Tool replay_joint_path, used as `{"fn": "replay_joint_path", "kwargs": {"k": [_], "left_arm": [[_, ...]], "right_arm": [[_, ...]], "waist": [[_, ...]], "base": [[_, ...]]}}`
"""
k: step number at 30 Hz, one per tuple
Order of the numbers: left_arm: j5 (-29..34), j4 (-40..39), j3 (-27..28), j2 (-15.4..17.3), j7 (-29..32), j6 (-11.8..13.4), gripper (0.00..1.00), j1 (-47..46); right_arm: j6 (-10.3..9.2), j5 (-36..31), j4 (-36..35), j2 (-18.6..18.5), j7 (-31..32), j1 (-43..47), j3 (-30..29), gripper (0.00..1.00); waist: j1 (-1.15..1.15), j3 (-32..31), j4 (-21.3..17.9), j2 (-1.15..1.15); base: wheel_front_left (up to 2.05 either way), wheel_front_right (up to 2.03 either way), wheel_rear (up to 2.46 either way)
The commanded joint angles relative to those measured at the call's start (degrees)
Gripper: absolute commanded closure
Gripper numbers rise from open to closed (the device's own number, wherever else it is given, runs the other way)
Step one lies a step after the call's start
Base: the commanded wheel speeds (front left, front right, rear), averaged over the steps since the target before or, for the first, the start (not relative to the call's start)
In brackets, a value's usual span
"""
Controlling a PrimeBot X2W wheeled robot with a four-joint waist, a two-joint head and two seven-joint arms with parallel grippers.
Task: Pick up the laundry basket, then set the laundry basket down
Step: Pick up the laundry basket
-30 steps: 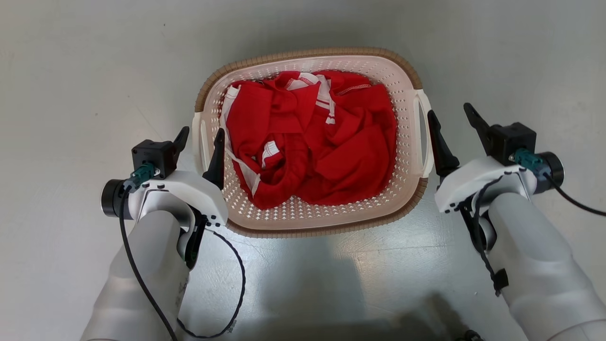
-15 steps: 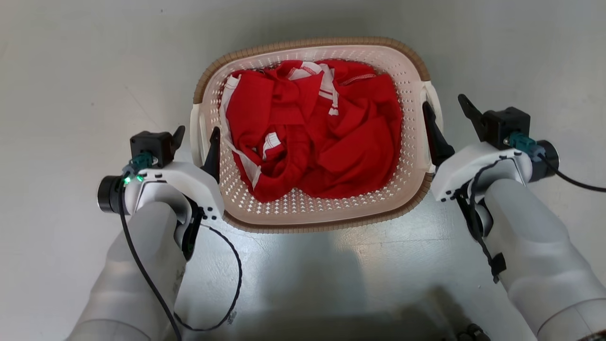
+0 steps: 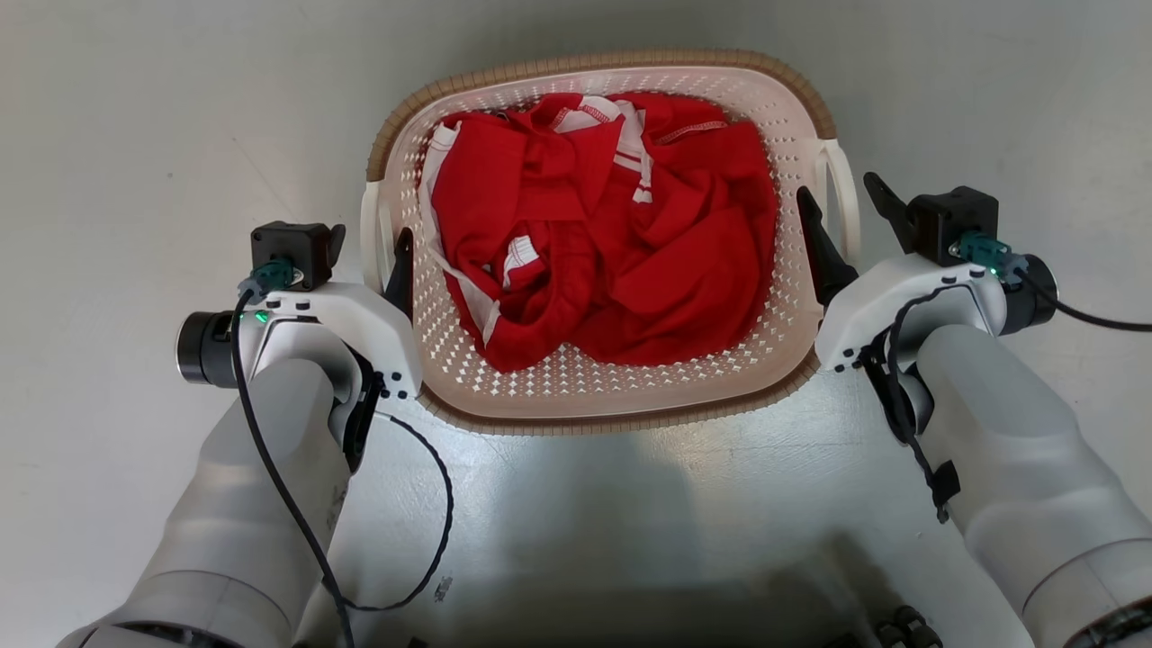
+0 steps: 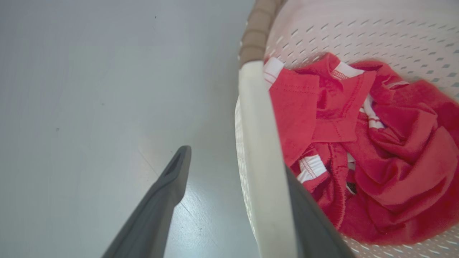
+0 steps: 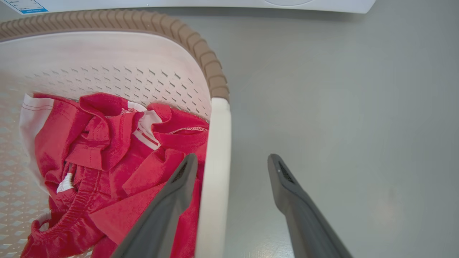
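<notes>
We see laundry basket [image 3: 576, 65] w/ red clothes [image 3: 612, 234] on grey floor [image 3: 135, 108], white appliance base [image 5: 215, 4] beyond; L pincer [image 3: 371, 236], R pincer [image 3: 837, 189] both released, each astride a loop handle [image 4: 258, 143].

One laundry basket [image 3: 594, 396], two loop handles [image 3: 367, 234] [image 3: 846, 198], one red clothing heap [image 3: 630, 270], two arms [image 3: 261, 504] [image 3: 1008, 450].

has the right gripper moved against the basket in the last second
Yes. Against the laundry basket, the right gripper has gone inward: its inner finger was outside the right handle and now sits inside it.
</notes>
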Motion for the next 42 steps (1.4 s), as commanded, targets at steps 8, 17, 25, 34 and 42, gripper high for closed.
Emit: {"fn": "replay_joint_path", "kwargs": {"k": [8,17,25,34,42], "left_arm": [[-3.1,0.3,-2.7,1.6,1.4,1.4,0.0,-0.7],[-6.2,-0.2,-6.5,1.6,2.5,2.7,0.0,-1.6],[-9.0,-0.5,-9.4,1.6,2.9,3.8,0.0,-2.0],[-11.1,-0.5,-12.6,1.6,2.7,4.1,1.0,-2.6],[-12.2,1.1,-15.3,1.6,2.4,4.8,1.0,-2.7]], "right_arm": [[0.17,2.8,2.6,0.8,-0.8,-0.3,3.7,0.0],[0.17,4.9,4.2,0.8,-0.8,-2.0,6.2,0.0],[0.17,7.5,5.8,0.8,-0.3,-2.9,8.5,0.2],[0.17,9.6,7.5,0.8,-0.5,-3.7,10.3,1.0],[0.17,11.1,9.2,0.8,-0.6,-3.4,10.9,1.0]], "waist": [[0.0,1.4,0.5,0.0],[0.0,2.4,0.9,0.0],[0.0,2.8,1.3,0.0],[0.0,2.5,1.2,0.0],[0.0,-0.4,0.9,0.0]], "base": [[0.0,0.0,0.0],[0.0,0.0,0.0],[0.0,0.0,0.0],[0.0,0.0,0.0],[0.0,0.0,0.0]]}}
